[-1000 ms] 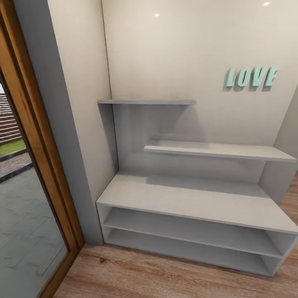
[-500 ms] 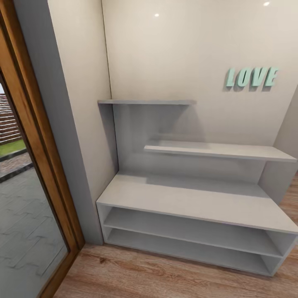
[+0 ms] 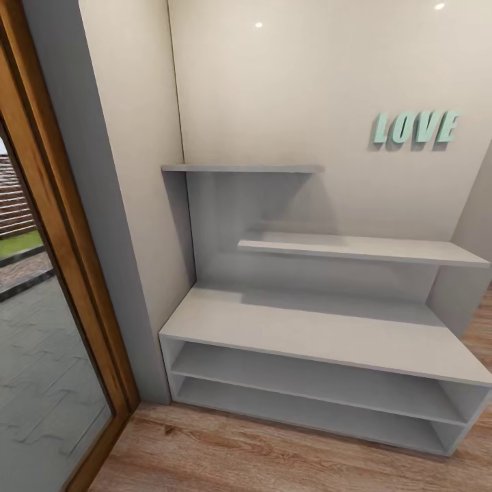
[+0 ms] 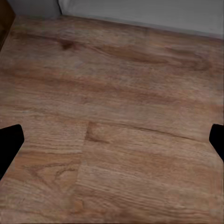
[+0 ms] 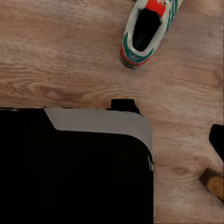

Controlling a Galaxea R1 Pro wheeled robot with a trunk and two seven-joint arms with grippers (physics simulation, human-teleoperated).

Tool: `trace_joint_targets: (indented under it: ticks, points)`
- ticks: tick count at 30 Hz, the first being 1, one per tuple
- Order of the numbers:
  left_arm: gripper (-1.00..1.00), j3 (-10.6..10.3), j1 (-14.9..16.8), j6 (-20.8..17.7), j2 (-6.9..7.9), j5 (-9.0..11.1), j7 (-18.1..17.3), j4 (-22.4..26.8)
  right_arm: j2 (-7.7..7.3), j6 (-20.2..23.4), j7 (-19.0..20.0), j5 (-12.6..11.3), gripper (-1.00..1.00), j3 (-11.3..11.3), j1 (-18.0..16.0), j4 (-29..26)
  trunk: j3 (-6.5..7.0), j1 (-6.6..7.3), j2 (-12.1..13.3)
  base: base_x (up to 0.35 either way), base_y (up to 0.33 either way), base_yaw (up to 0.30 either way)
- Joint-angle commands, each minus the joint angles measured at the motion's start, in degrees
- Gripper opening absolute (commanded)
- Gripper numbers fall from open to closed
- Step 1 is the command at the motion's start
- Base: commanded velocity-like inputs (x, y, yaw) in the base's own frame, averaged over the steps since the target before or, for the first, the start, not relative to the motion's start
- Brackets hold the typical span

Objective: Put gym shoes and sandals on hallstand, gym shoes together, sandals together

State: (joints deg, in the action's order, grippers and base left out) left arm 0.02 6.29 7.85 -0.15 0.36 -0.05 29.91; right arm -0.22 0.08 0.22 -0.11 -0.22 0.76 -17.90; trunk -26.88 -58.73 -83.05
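The hallstand (image 3: 321, 335) stands against the corridor wall in the head view, pale grey, and every shelf on it is bare. One gym shoe (image 5: 147, 30), white with green stripes and a red-orange patch, lies on the corridor floor (image 5: 60, 51) in the right wrist view, well beyond my right gripper (image 5: 112, 144). One dark fingertip (image 5: 217, 140) of that gripper shows far out at the frame edge, so it is spread open and empty. My left gripper (image 4: 112, 144) hangs open over bare floor (image 4: 121, 93). The sandals are out of view.
The robot's black base (image 5: 70, 172) covers much of the floor in the right wrist view. A small tan-brown piece (image 5: 213, 182) lies at that view's edge, too little to identify. A wood-framed glass door (image 3: 61, 273) stands left of the hallstand.
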Motion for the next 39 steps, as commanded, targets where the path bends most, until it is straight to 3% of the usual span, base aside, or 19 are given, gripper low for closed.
trace_joint_targets:
  ticks: [1, 5, 6, 7, 11, 16, 26, 39]
  points:
    - [1.00, 0.0, 0.2, 0.4, -0.01, 0.1, 0.0, 1.2, -0.01, 0.0, 0.0, 0.0, 1.00, 0.0, 0.0, -5.6, -0.05, 0.00, 0.0, 0.000, 0.000, 0.000]
    - [1.00, 0.1, 0.7, 3.0, 0.04, 0.4, 0.0, 0.7, 0.18, 0.0, 0.0, 0.1, 1.00, 0.1, 0.0, -5.7, -0.05, 0.00, 0.0, 0.000, 0.000, 0.000]
    - [1.00, 0.1, 0.9, 7.2, 0.16, 0.6, 0.0, -1.8, 0.26, 0.0, 0.0, 0.1, 1.00, 0.1, 0.0, -5.6, -0.05, 0.00, 0.0, 0.000, 0.000, 0.000]
    - [1.00, 0.2, 1.0, 8.6, 0.19, 0.6, 0.0, -3.0, 0.28, 0.0, 0.0, 0.1, 1.00, 0.1, 0.0, -5.5, -0.05, 0.00, 0.0, 0.000, 0.000, 0.000]
    - [1.00, 0.2, 1.0, 11.3, 0.20, 0.5, 0.0, -5.2, 0.24, 0.0, 0.0, -0.4, 1.00, -0.1, 0.0, -5.5, -0.05, 0.00, 0.0, 0.000, 0.000, 0.000]
    - [1.00, 0.2, 1.0, 11.7, 0.15, 0.5, 0.0, -5.5, 0.22, 0.0, 0.0, -0.5, 1.00, -0.3, 0.0, -5.6, -0.05, 0.00, 0.0, 0.000, 0.000, -0.039]
    - [1.00, 0.2, 1.0, 11.7, 0.16, 0.5, 0.0, -5.6, 0.22, 0.0, 0.0, -0.5, 1.00, -0.3, 0.0, -5.5, -0.05, 0.00, 0.0, -0.002, 0.004, -0.267]
    - [1.00, 0.2, 1.0, 11.7, 0.15, 0.5, 0.0, -5.6, 0.20, 0.0, 0.0, -0.5, 1.00, -0.3, 0.0, -5.5, -0.05, 0.00, 0.0, -0.103, 0.223, -0.299]
